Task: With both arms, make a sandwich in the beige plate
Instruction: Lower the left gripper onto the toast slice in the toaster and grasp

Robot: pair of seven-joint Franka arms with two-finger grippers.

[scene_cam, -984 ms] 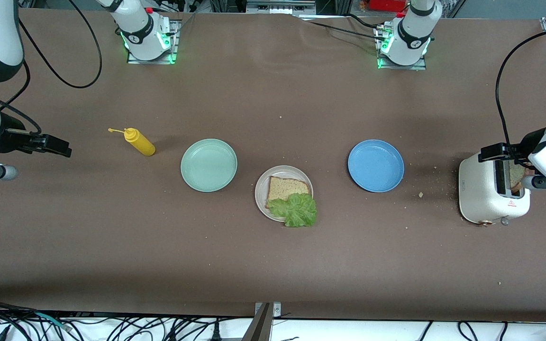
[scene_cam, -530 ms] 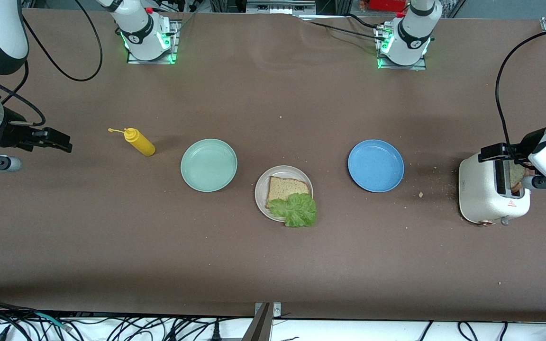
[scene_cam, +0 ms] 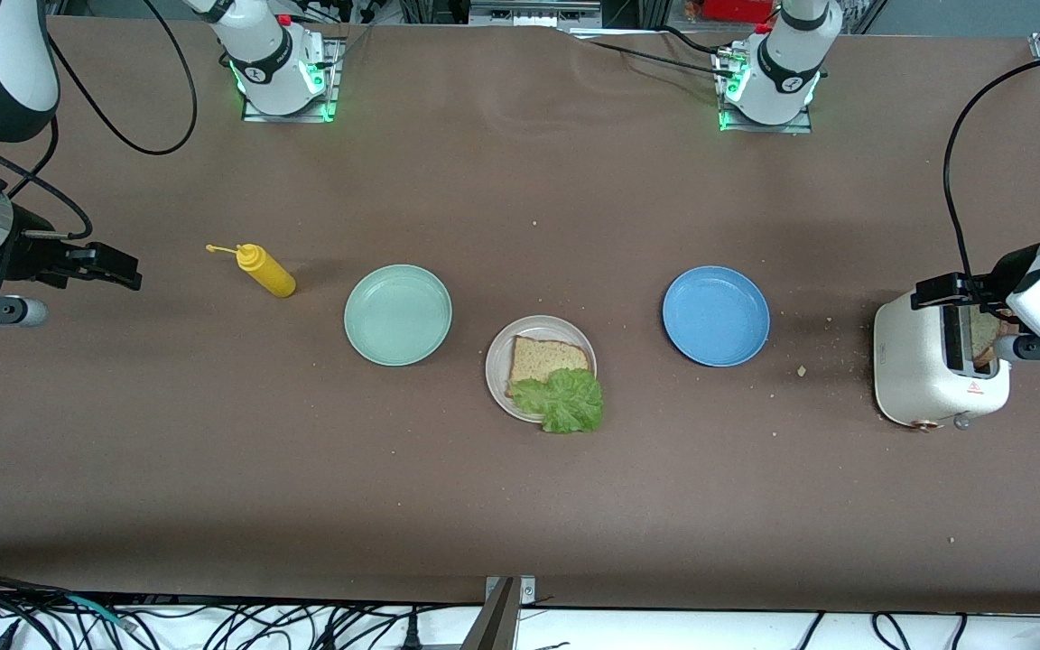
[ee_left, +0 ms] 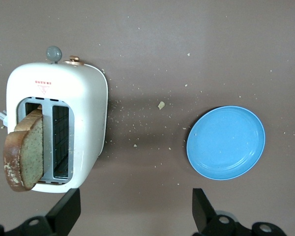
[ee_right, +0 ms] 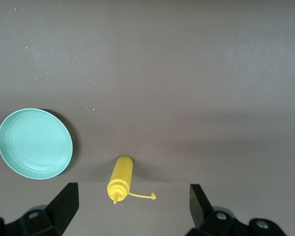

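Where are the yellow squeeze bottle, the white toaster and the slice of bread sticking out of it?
Yellow plastic squeeze bottle (scene_cam: 267,272): front view, middle of its body.
White toaster (ee_left: 91,115): left wrist view, its bare top beside the slots.
Brown bread slice in the toaster (ee_left: 27,152): left wrist view, its speckled face.

Front view: high camera facing both arm bases, whole table (scene_cam: 520,506) in frame, seen from some way off.
Left wrist view: looks straight down, much closer, on the toaster (ee_left: 59,128) and blue plate (ee_left: 226,142) (both also in the front view, at the left arm's end).
Right wrist view: looks straight down, closer, on the yellow bottle (ee_right: 120,178) and green plate (ee_right: 34,143), shared with the front view at the right arm's end.
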